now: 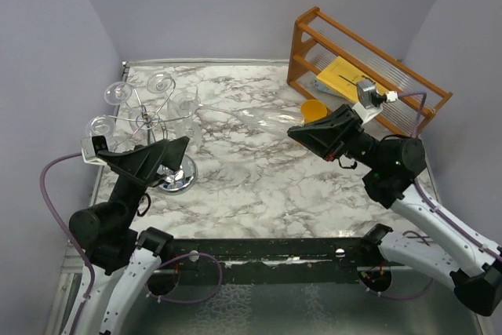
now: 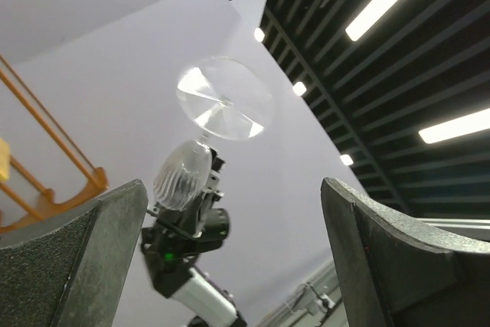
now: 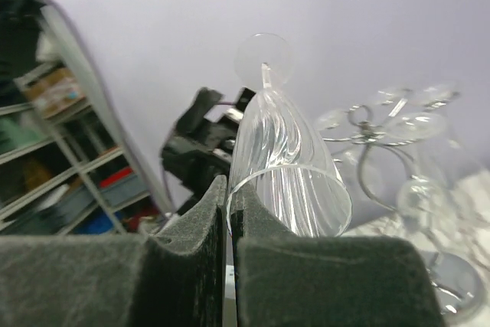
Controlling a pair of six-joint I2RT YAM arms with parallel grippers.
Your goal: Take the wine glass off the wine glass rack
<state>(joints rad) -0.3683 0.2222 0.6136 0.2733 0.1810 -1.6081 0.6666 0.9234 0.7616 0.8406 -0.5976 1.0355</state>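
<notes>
right claw (image 3: 230, 212) clamped on the rim of the wine glass (image 1: 255, 118), holding it sideways above the desk (image 1: 259, 186), foot toward the wine glass rack (image 1: 149, 119) but off it; left claw (image 1: 176, 149) wide open beside the rack.

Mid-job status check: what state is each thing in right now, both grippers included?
wine glass: off the rack, held sideways by its rim.
right gripper: shut on the wine glass.
left gripper: open, empty.
wine glass rack: upright, other glasses hanging on it.
wooden slatted rack: standing at the back, yellow item inside.
</notes>
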